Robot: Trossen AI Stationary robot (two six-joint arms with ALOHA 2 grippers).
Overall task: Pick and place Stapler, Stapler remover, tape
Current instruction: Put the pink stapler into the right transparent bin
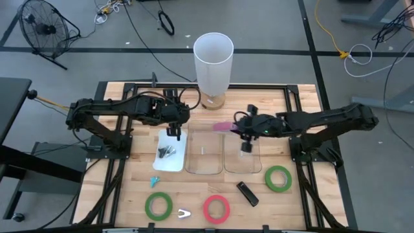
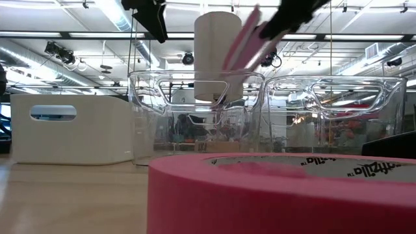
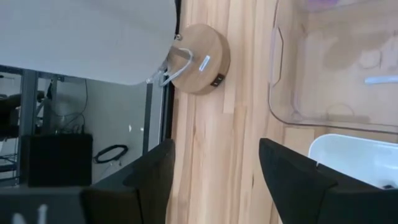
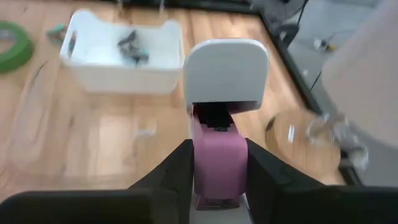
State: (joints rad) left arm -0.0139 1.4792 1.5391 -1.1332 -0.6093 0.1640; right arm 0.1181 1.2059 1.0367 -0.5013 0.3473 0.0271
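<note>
Tape, pink, reads partly "zilla" inside.

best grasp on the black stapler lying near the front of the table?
Grip the black stapler across its narrow width at mid-body, coming straight down. It lies flat and diagonal between the red tape roll and the right-hand green roll, so turn the fingers square to its long axis. Right gripper already holds the pink stapler.

Open left claw over bare wooden table, beside clear bin and white tray
</note>
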